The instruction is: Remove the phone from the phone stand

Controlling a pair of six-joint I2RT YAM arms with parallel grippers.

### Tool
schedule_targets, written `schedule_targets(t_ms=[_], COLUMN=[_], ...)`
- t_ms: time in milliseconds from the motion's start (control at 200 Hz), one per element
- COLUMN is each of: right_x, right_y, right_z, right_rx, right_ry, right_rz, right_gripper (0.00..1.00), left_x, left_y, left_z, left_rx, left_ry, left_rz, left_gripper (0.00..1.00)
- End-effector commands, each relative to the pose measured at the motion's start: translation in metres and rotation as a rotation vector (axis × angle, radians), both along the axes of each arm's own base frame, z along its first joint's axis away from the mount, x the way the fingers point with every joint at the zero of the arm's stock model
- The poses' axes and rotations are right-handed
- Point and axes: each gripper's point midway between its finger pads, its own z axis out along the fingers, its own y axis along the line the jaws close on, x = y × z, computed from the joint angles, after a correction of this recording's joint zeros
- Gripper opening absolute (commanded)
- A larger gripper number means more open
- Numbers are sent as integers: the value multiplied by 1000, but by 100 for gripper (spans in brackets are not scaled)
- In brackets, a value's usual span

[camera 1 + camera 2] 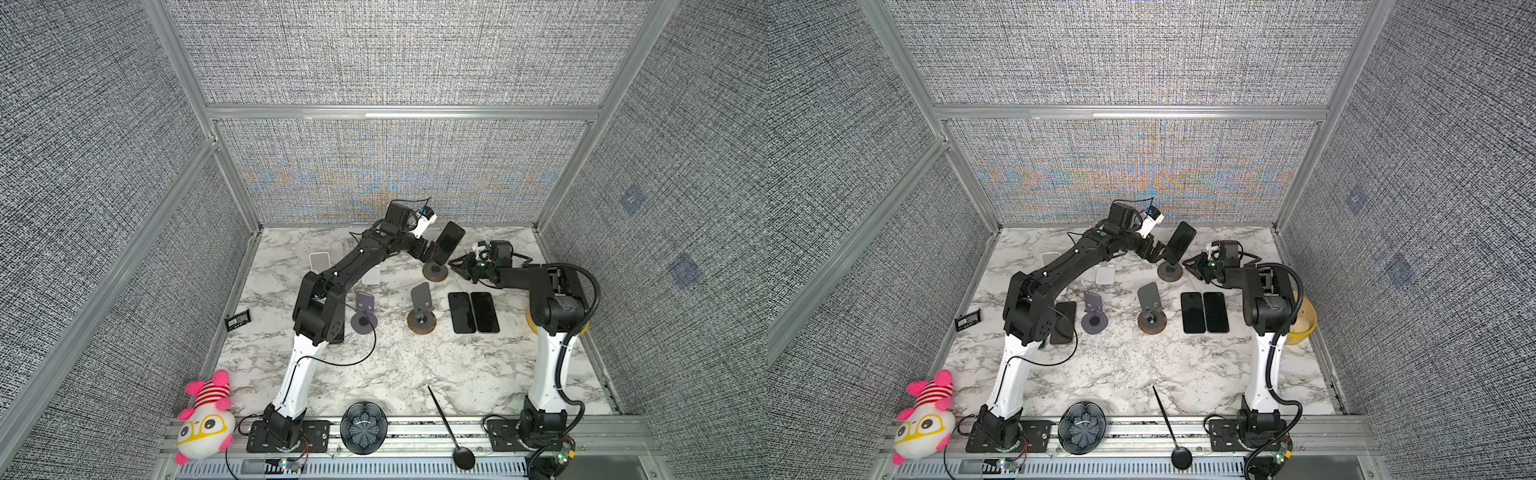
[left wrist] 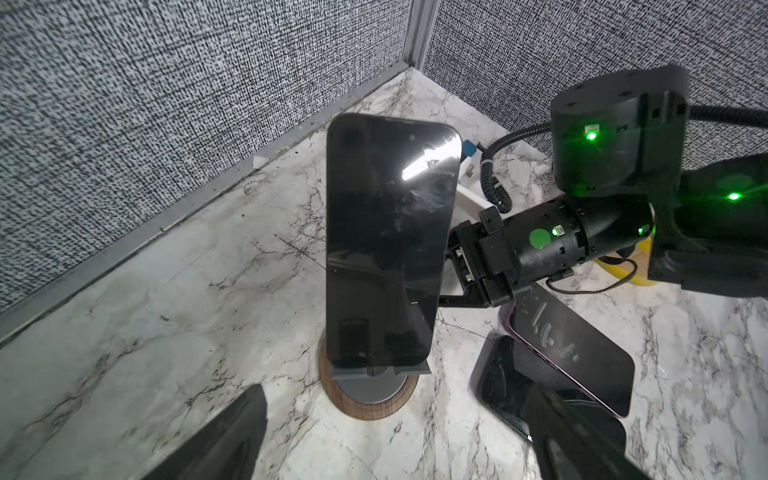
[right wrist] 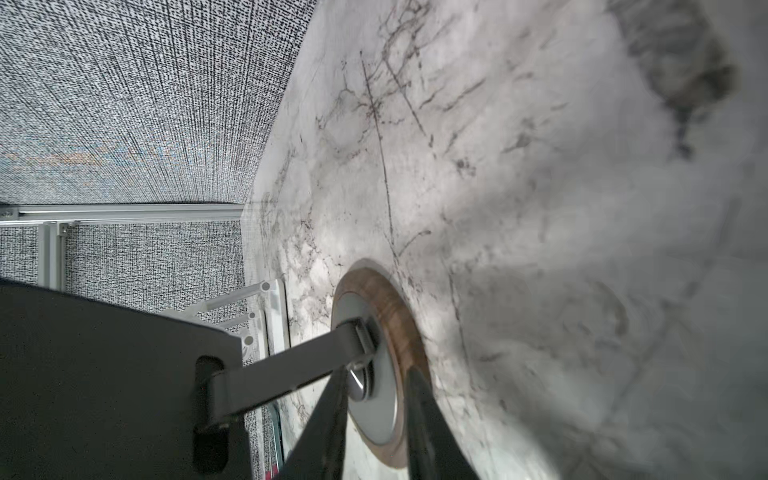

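A black phone (image 1: 451, 243) (image 1: 1181, 245) (image 2: 390, 232) leans upright on a phone stand with a round wood-rimmed base (image 1: 435, 272) (image 1: 1170, 272) (image 2: 365, 399) near the back wall. My left gripper (image 1: 428, 251) (image 1: 1154, 251) (image 2: 395, 419) is open, facing the screen from the left, touching nothing. My right gripper (image 1: 455, 266) (image 1: 1190, 266) (image 3: 376, 378) comes in low from the right. Its fingers are closing on the base's edge (image 3: 390, 307) beside the stem.
Two dark phones (image 1: 473, 311) lie flat in front of the right arm. Two empty stands (image 1: 422, 309) (image 1: 365, 311) sit mid-table, white phones (image 1: 320, 262) at back left. A yellow bowl (image 1: 1302, 320), black spoon (image 1: 449, 424), dark bowl (image 1: 363, 432) and plush toy (image 1: 203, 415) lie around.
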Motion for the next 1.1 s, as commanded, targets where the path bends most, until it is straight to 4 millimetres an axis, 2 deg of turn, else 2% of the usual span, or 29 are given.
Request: schedule_targets(t_ms=[0, 170, 360, 765, 1095], right_x=[13, 24, 24, 6, -1], right_y=[1, 12, 26, 49, 55], right_z=[3, -6, -11, -23, -24], right_rx=[35, 38, 17, 32, 42], right_ry=[-20, -5, 6, 29, 29], right_rz=[-19, 7, 57, 117, 138], right_gripper=[21, 17, 17, 16, 16], left_x=[9, 16, 18, 14, 9], left_y=[-6, -14, -20, -28, -38], left_z=[6, -3, -10, -24, -34], left_rx=[-56, -78, -74, -61, -58], left_ry=[-8, -13, -8, 9, 22], left_rz=[21, 31, 27, 12, -12], left_gripper=[98, 98, 98, 98, 98])
